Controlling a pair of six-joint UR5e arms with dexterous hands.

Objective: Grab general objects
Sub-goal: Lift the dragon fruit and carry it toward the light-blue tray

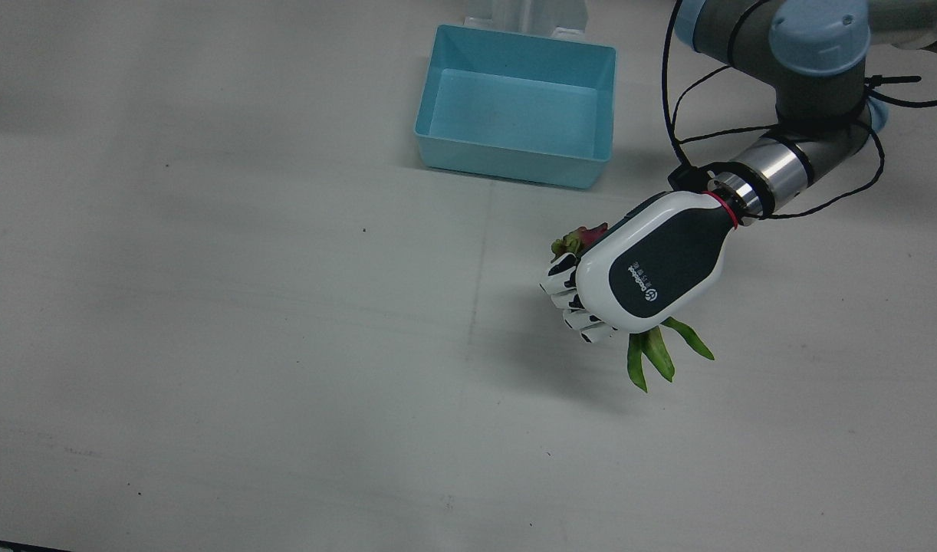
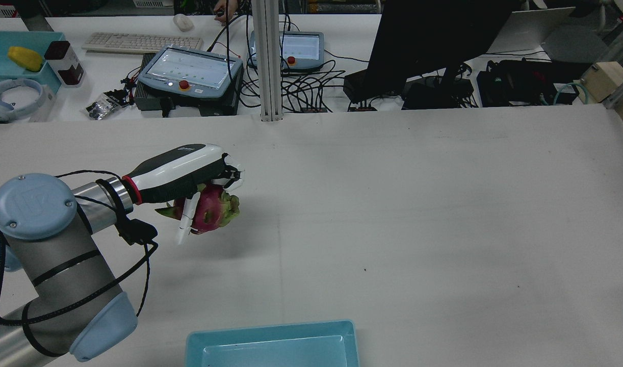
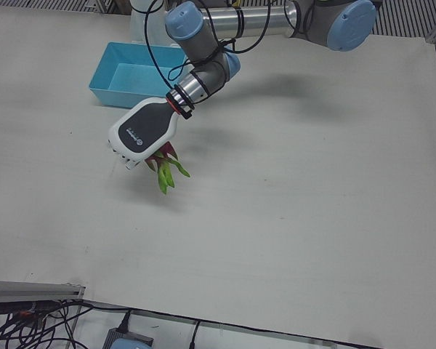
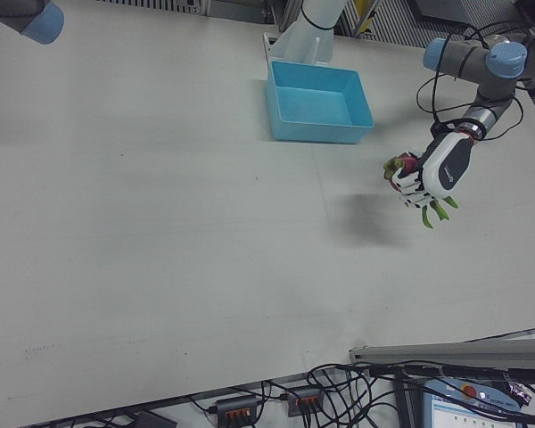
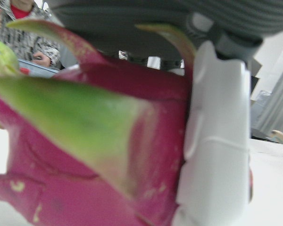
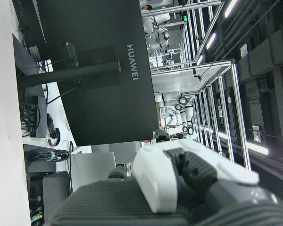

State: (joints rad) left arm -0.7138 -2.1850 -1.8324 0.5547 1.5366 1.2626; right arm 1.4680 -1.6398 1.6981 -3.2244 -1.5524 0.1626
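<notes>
The white table (image 1: 208,345) fills the front view, with the blue bin (image 1: 517,105) at upper centre and the left arm (image 1: 790,92) entering from the upper right. The left hand (image 1: 646,264), right of centre and palm down, is closed around the dragon fruit (image 2: 212,211), which sits beneath the palm clear of the table, green leaf tips protruding at the hand's lower edge. The right hand (image 6: 193,181) appears only in its own view, open and empty.

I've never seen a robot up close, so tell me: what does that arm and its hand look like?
The left arm is grey tube with pale blue joint caps and a shiny metal wrist, black cables looping along it. The left hand has a glossy white shell, a dark back panel with a small white logo, a red wrist ring, and white-and-black fingers.
</notes>
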